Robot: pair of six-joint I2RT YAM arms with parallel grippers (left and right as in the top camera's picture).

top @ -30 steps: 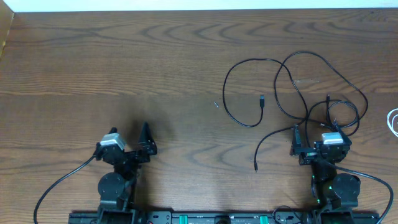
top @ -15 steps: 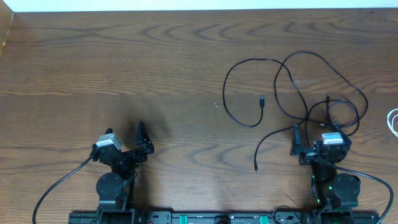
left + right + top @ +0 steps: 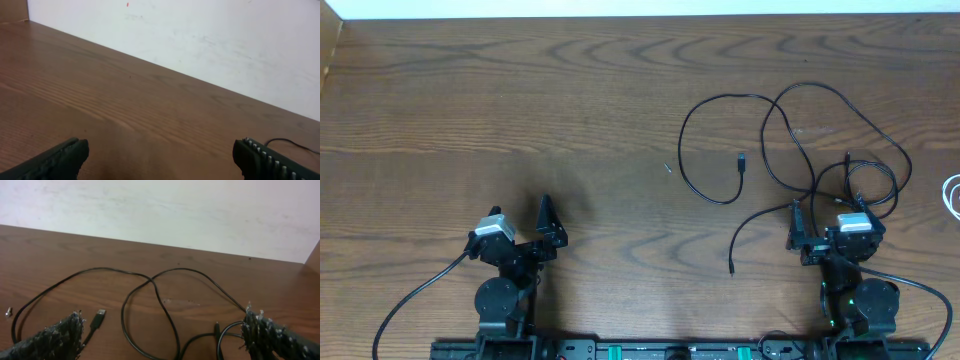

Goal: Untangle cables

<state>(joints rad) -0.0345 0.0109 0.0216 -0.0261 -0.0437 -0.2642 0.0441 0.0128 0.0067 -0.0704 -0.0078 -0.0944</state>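
**Both grippers wide apart, cables untouched**

Black cable (image 3: 679,150) in loose, crossing loops on the table (image 3: 470,100), right of centre and directly ahead of the right gripper (image 3: 162,342). From overhead, nearest loops right at that gripper's fingertips, one strand running past its left finger; touching or just clear, hard to tell from above. In the right wrist view, strands crossing once beyond the fingers, with a plug (image 3: 99,315) flat on the wood just inside the left finger. Jaws spread wide, nothing pinched between them.

White cable (image 3: 952,195) visible only as a small arc at the table's right edge, apart from the black one and off to the right gripper's right.

Left gripper (image 3: 162,165) well apart from both cables, well above the wood on the left side. Jaws likewise spread wide, holding nothing. Just a short bit of black cable at the far right of its wrist view.
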